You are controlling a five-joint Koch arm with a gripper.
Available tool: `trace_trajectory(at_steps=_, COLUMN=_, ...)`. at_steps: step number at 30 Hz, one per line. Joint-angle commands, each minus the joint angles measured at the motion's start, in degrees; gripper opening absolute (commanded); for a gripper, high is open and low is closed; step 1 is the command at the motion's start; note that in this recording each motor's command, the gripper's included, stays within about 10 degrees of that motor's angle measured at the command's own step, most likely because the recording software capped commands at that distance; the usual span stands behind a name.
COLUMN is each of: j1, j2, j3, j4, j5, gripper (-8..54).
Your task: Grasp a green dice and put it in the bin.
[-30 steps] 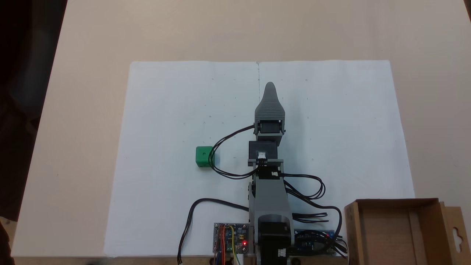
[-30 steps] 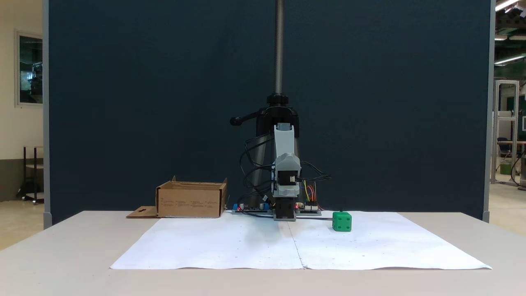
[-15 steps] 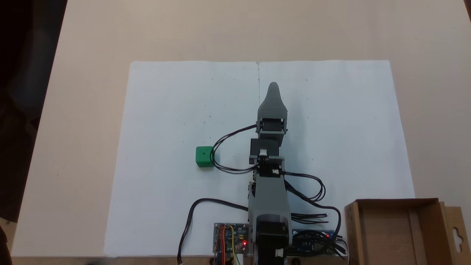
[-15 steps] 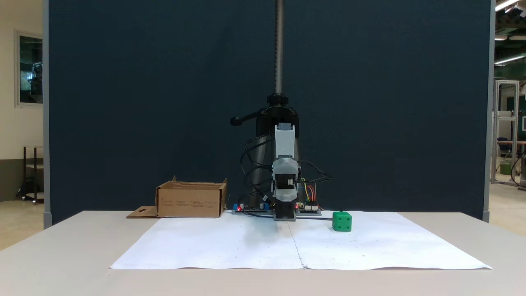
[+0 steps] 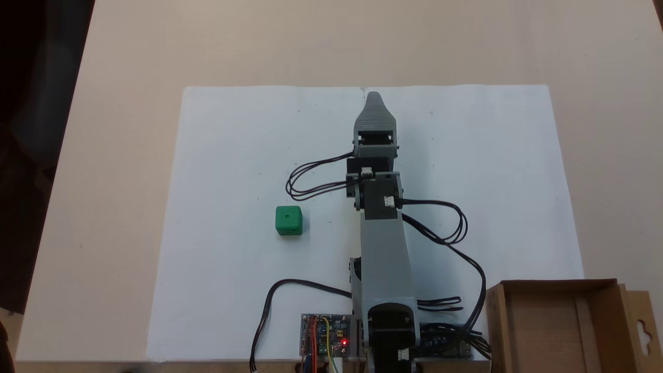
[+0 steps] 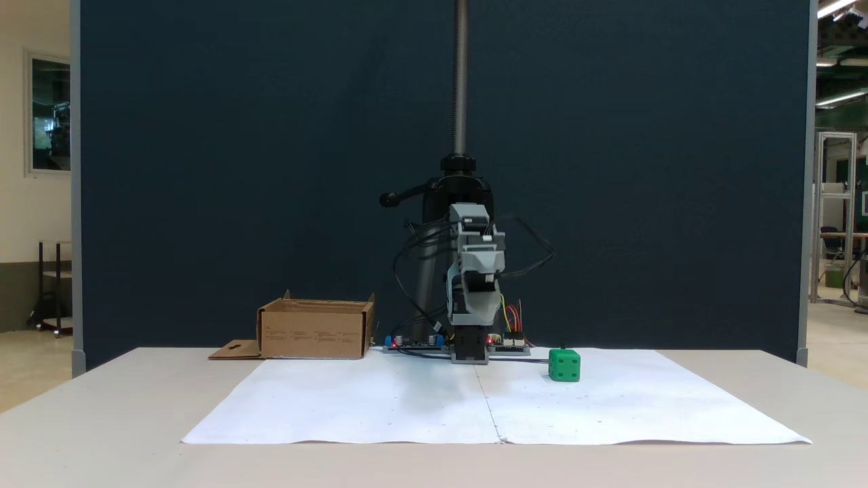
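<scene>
From above, left to right: I see the green dice (image 5: 288,220) resting on the white paper sheet (image 5: 233,155), at nine o'clock from my arm's elbow and well apart from it. My end effector (image 5: 374,98) points to twelve o'clock; its opening I cannot tell. The bin (image 5: 572,326) sits at five o'clock on the worktop (image 5: 129,62).

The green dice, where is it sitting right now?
The green dice sits on the white paper, left of the arm in the top-down fixed view, far from the bin at lower right.
</scene>
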Motion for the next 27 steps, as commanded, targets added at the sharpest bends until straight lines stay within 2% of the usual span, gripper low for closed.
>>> trace_trajectory(at_steps=1, j1=-2.4, j2=6.3, j3=-5.7, j4=9.3, j5=6.3, gripper=43.1)
trace_trajectory(at_steps=18, j1=-12.7, j2=3.8, j3=-20.6, j4=59.0, j5=30.2, gripper=43.1)
trace_trajectory(at_steps=27, j1=-28.0, j2=2.6, j3=-21.7, j4=61.3, j5=37.6, gripper=43.5)
